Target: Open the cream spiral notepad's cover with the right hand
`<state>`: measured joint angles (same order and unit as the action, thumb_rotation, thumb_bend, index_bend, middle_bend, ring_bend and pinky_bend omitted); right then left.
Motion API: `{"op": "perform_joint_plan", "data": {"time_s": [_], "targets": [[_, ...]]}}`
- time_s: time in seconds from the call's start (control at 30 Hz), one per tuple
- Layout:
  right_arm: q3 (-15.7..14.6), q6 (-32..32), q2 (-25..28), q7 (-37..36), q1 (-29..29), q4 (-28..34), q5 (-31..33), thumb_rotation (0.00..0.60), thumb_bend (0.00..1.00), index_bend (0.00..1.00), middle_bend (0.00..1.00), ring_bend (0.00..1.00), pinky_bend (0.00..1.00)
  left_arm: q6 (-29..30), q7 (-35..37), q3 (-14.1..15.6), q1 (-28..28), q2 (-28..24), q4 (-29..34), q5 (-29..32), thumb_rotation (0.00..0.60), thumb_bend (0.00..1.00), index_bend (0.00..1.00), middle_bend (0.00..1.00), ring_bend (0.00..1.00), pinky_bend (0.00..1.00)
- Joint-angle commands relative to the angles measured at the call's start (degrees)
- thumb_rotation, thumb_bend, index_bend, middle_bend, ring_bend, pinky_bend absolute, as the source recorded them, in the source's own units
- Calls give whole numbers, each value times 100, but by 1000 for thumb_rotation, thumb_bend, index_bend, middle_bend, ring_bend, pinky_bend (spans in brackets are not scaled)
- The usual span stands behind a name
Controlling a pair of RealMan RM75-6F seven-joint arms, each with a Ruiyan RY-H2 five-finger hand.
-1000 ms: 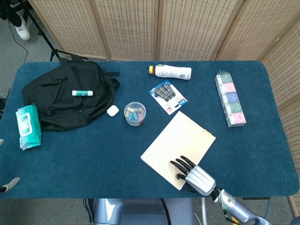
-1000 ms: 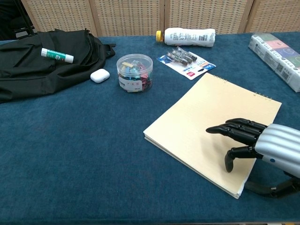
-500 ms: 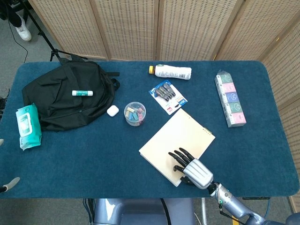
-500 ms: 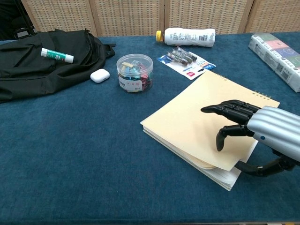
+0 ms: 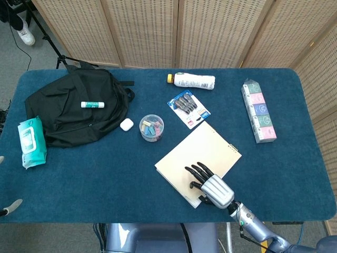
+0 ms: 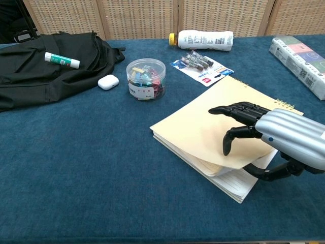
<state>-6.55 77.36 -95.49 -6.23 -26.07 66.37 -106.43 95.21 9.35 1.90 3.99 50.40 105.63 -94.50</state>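
A blue-covered table (image 5: 79, 179) carries everything. At its left end lies a black backpack (image 5: 73, 108) with a glue stick (image 5: 93, 104) on top; only the head view shows the green wipes pack (image 5: 30, 141) at the left edge. The cream spiral notepad (image 5: 197, 161) lies near the front edge, right of centre. The chest view shows its near corner of the cover (image 6: 218, 147) lifted off the lined pages, which the head view barely reveals. The right hand (image 6: 264, 137) lifts that cover, upper fingers (image 6: 238, 109) clear above it, thumb underneath. A clear tub of clips (image 6: 145, 78) sits behind, a white earbud case (image 6: 108, 82) beside it.
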Motion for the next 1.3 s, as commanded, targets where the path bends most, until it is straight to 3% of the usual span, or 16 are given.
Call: {"op": "perform_joint_plan", "data": {"time_s": [0.03,0.37,0.63,0.87,1.3], "targets": [[-41,-4,13,-30,-2,-7,-8,600,543,426,50,0,0,0,13,4,0,-5,-5,-7,600,0,0,0,0,0],[-85,13,-39,-102,-24,-128,1,600,603,531,53,0,0,-1,4,9,1,-1,-3,-17,600,0,0,0,0,0],[-105,106,-78,-139,-16,-208,-17,600,646,670,72,0,0,3,23,10,1,-10,-4,-19,600,0,0,0,0,0],[-180,125,34,-230,-97,-92,-127,600,758,686,78,0,0,7,45,14,2,-14,-14,-28,600,0,0,0,0,0],[-461,-11,475,-385,-445,479,-583,600,775,708,91,0,0,-22,-44,19,-7,8,9,-29,600,0,0,0,0,0]]}}
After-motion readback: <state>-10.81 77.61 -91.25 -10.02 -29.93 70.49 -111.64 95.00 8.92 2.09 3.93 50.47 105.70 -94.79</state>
